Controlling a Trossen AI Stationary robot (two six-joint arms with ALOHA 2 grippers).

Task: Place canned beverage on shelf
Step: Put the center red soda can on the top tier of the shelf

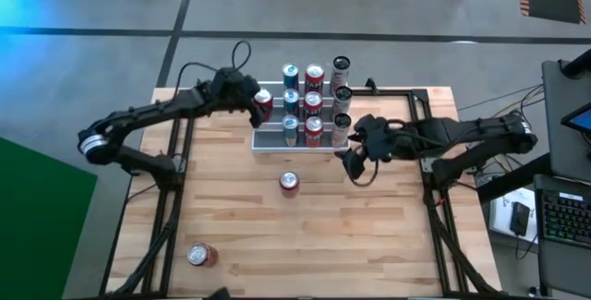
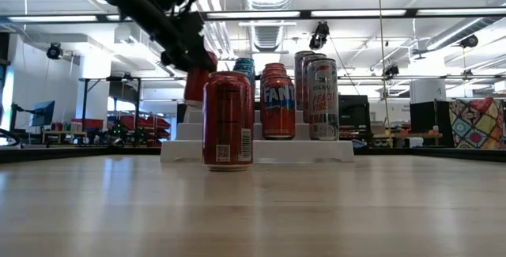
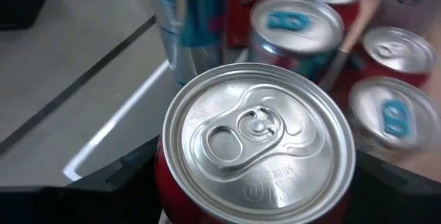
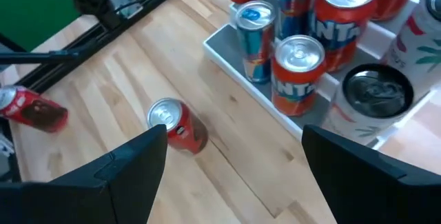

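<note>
While the left arm carries a can toward the rack, the views read as follows.

High view, left hand (image 1: 259, 104): holding a red can (image 1: 264, 103) at the left end of the shelf (image 1: 270, 143), about level with its middle step; I judge the placing step is in hand, release not yet made.
High view, right hand (image 1: 355, 155): waits just right of the shelf's near right corner, fingers spread wide, holding nothing.
High view, worktop (image 1: 369, 235): one red can stands upright (image 1: 289, 182) near the shelf's front; another stands upright at the near left.
Low view, carried can (image 2: 198, 79): hangs in the left hand (image 2: 192, 58) above the shelf's left end (image 2: 175, 148), clear of the steps; the standing red can (image 2: 228, 120) fills the foreground.
Left wrist view, can top (image 3: 258, 141): sits between the dark fingers (image 3: 110, 182), shelved cans just beyond.
Right wrist view, own fingers (image 4: 131, 165): wide apart and empty, over the worktop beside the shelf's lowest step (image 4: 227, 55).
Next move, a judgement: lower the can upright onto a free grey tread at the left end, clear of its neighbours, then open.
</note>
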